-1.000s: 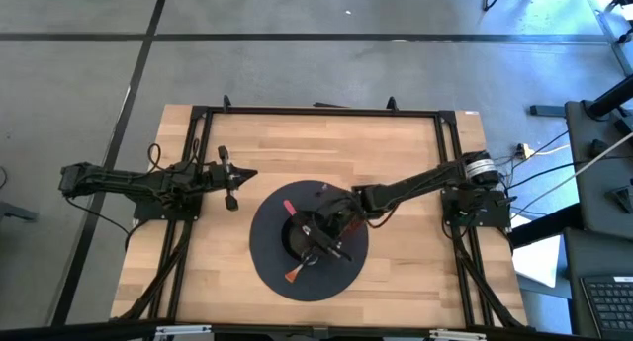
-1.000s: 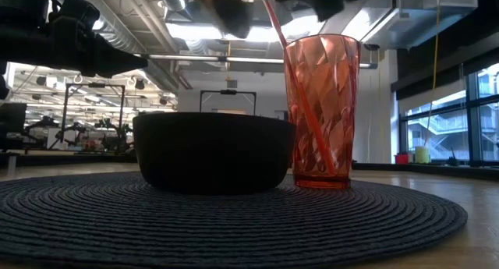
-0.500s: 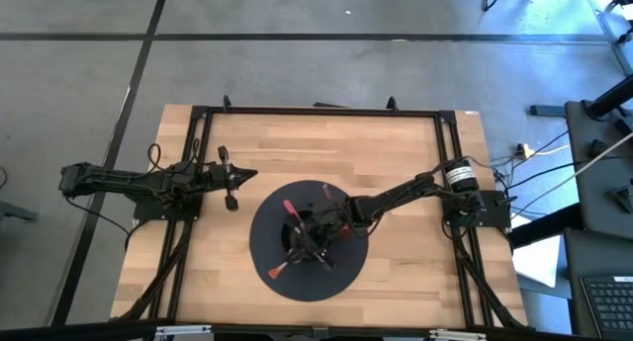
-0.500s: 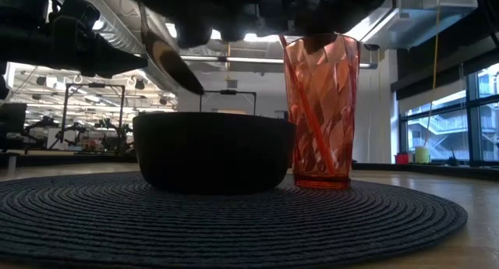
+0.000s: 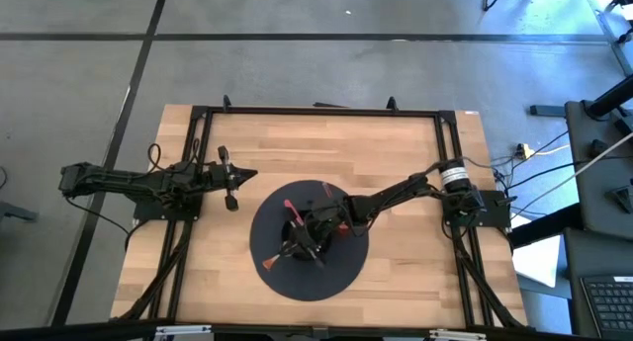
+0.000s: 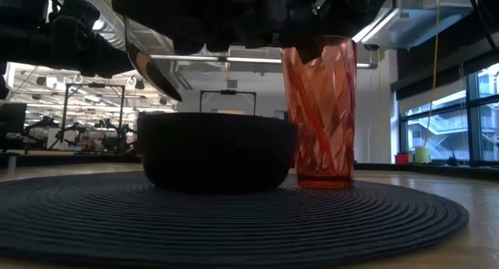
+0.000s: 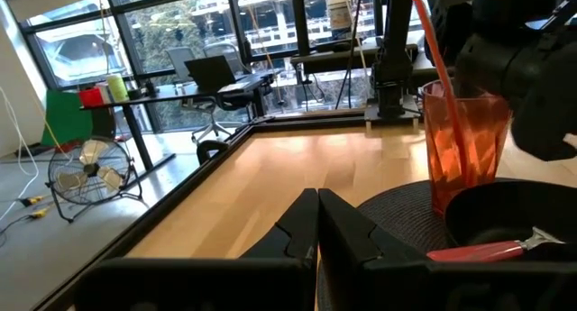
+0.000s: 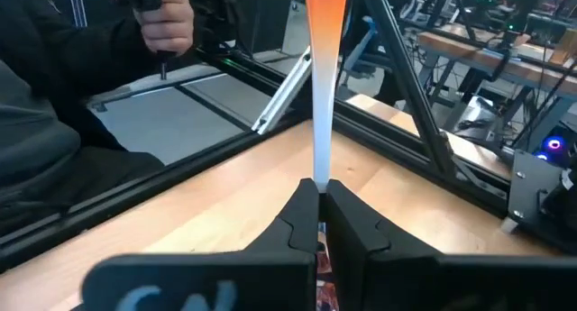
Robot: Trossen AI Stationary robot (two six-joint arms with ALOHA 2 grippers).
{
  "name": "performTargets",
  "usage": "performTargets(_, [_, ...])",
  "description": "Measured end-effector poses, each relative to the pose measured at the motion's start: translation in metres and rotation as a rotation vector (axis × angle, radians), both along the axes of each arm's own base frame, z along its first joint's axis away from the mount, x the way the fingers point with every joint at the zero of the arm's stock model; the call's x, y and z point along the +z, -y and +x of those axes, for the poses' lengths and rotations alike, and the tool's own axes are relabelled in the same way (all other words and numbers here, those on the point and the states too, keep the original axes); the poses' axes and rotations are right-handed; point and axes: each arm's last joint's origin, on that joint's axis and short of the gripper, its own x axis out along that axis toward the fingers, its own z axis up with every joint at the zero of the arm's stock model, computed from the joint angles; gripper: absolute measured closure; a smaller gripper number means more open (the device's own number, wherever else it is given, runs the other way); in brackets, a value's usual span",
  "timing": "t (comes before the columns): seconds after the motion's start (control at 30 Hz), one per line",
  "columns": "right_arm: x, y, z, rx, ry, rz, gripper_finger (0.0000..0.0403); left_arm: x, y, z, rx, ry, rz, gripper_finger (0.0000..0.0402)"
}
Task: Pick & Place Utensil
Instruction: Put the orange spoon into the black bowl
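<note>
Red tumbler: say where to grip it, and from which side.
Grip the red tumbler mid-wall, probably from the side away from the black bowl. It stands upright, the bowl close beside it; a red utensil sticks out of its mouth, and the right tool holds a spoon over the bowl.

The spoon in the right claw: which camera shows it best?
Low view: the spoon hangs bowl-down above the black bowl. The high view shows only its orange handle end. The right wrist view shows the handle pinched in the right claw.
</note>
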Motion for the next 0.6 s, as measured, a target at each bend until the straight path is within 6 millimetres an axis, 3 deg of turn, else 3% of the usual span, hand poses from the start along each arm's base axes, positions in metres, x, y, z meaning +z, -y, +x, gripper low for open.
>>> performTargets(0.3, [-0.004, 0.000, -0.003, 0.000, -0.055, -0.006, 0.0393, 0.000, 0.000, 0.000, 0.000, 0.000, 0.000, 0.0398])
performTargets(0.47, [0.020, 0.000, -0.004, -0.002, -0.047, -0.013, 0.0393, 0.000, 0.000, 0.000, 0.000, 0.000, 0.000, 0.0398])
performTargets(0.6, [0.026, -0.004, -0.003, -0.006, -0.069, -0.035, 0.0393, 0.000, 0.000, 0.000, 0.000, 0.000, 0.000, 0.0398])
